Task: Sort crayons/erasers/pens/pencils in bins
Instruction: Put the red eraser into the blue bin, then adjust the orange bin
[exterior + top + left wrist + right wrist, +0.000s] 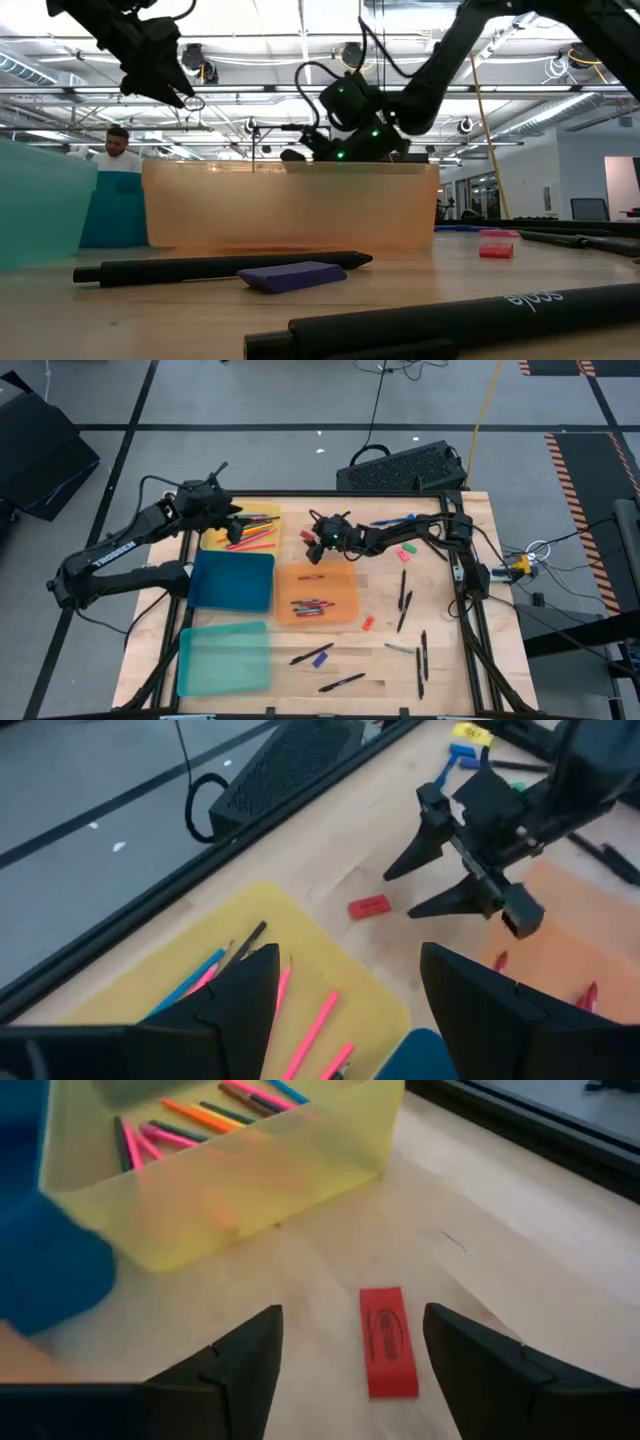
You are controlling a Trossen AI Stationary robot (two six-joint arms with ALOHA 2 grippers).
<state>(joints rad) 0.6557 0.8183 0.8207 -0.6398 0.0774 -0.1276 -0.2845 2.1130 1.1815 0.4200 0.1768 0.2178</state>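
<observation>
Nearest the low camera lay a long black pen [450, 322] with white lettering, and behind it a second black pen [220, 268] with a flat blue eraser [292, 276] against it. Farther back, the right gripper [350, 1342] hung with fingers spread over a flat red rectangular eraser [387, 1340] on the bare wood, between the translucent yellow plastic bin [215, 541] of pink and orange pencils [252, 534] and the orange plastic bin [345, 572] holding crayons [312, 606]. That eraser lay slightly toward one finger, so I judged a closing pinch might nudge or flip it rather than seat it. The left gripper [345, 995] waited released above the yellow bin's corner; both tools stood near each other, so a careless lift risked contact.
</observation>
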